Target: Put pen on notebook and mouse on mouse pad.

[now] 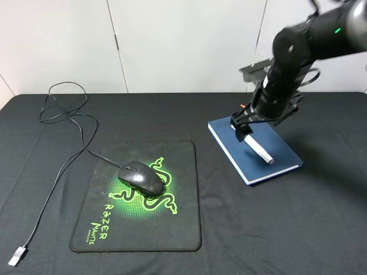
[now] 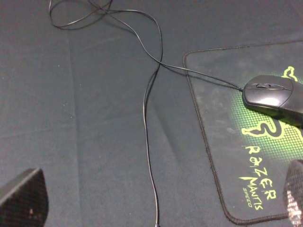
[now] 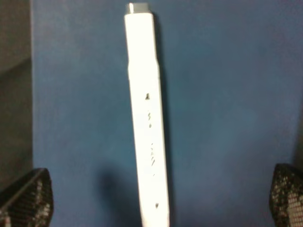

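Observation:
The white pen lies flat on the dark blue notebook, at the right of the table. My right gripper hovers over the pen's far end. In the right wrist view the pen runs down the blue cover, and the right gripper is open, its fingertips wide of the pen and not touching it. The black mouse rests on the mouse pad, over the green logo. The left gripper is open above the cloth beside the pad, short of the mouse.
The mouse's thin cable loops across the black tablecloth to the far left and ends in a silver USB plug near the front edge. The same cable lies on the cloth far below the left fingers. The left arm is out of the exterior view.

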`<state>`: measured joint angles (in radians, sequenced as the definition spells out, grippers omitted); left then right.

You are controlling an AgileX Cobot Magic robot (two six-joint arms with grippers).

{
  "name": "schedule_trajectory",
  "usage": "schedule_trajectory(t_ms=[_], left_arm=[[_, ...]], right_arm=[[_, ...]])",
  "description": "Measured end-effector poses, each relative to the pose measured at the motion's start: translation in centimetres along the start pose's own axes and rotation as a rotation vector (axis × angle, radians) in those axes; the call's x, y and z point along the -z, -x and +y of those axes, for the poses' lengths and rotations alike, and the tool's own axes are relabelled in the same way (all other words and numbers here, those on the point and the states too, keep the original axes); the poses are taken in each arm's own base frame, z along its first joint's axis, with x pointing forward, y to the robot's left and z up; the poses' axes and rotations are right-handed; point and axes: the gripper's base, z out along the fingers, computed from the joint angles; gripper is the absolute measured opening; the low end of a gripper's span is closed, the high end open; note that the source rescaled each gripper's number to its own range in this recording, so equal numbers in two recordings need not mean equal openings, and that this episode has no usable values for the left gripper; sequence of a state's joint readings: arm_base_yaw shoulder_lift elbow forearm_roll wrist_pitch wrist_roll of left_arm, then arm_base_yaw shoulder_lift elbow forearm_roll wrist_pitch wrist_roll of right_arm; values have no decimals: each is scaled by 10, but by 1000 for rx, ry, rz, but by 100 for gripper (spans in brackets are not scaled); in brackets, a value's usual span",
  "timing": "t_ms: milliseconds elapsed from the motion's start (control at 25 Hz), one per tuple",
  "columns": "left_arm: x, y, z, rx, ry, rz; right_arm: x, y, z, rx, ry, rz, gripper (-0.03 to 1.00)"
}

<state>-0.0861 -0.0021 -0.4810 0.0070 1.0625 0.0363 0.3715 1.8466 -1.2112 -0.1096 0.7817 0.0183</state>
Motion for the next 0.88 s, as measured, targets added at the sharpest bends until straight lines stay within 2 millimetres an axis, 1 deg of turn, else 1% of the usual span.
schedule_trajectory(t_ms=[280, 520, 720, 880], left_arm=[[0, 0, 0, 0, 0, 0], [0, 0, 0, 0, 0, 0], [0, 0, 0, 0, 0, 0], [0, 0, 0, 0, 0, 0]], right_arm=[[61, -15, -1, -45, 31, -11, 100], [109, -36, -2, -60, 44, -11, 100], [140, -56, -3, -64, 45, 12, 100], [163, -67, -3, -75, 65, -52, 100]])
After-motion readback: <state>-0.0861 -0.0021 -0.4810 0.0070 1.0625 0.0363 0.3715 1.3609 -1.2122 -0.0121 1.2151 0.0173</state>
